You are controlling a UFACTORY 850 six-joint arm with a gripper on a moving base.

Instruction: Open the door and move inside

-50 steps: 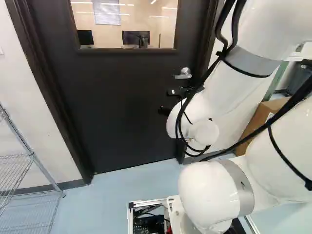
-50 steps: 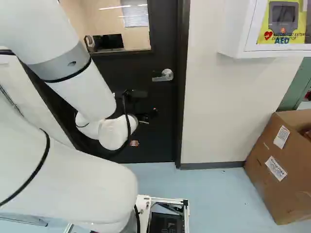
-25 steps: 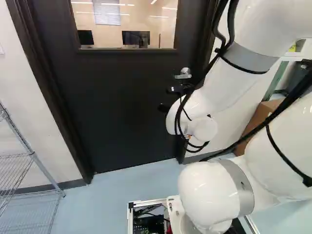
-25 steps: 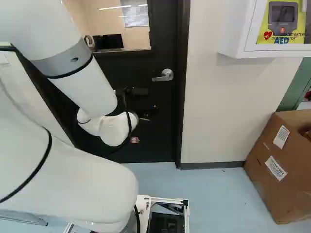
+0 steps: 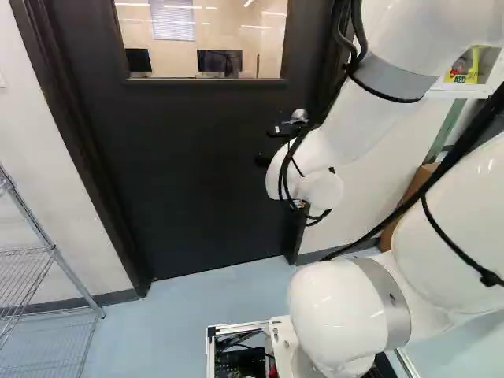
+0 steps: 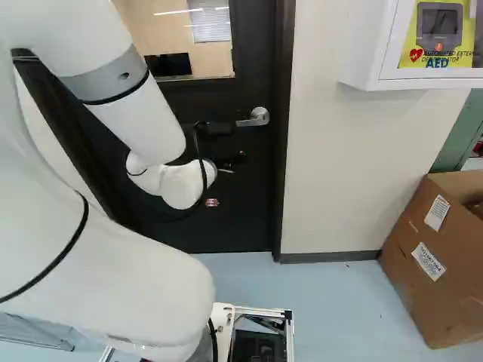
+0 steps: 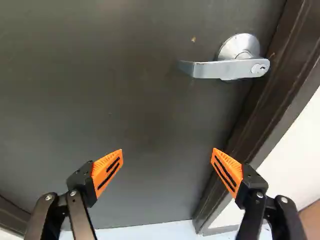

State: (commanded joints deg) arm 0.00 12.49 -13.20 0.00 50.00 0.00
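Low in front of the door, the black gripper [image 6: 235, 159] is partly hidden by my wrist in the right base view. Its orange-padded fingers stand wide apart in the wrist view, the gripper [image 7: 167, 150] holding nothing. The dark door [image 5: 189, 173] is closed in its frame. A silver lever handle [image 6: 253, 118] sits near the door's edge, above the gripper. From the wrist, the handle [image 7: 225, 67] lies ahead of the fingers, offset toward the door frame [image 7: 265, 100]; neither finger touches it.
A wire shelf [image 5: 51, 260] stands beside the door at the left of the left base view. In the right base view, a white cabinet [image 6: 370, 45] hangs on the wall, with a cardboard box [image 6: 423, 264] on the floor below.
My arm has risen in both base views, bringing the wrist and gripper up closer to the handle's height. The base, door and handle have not moved.
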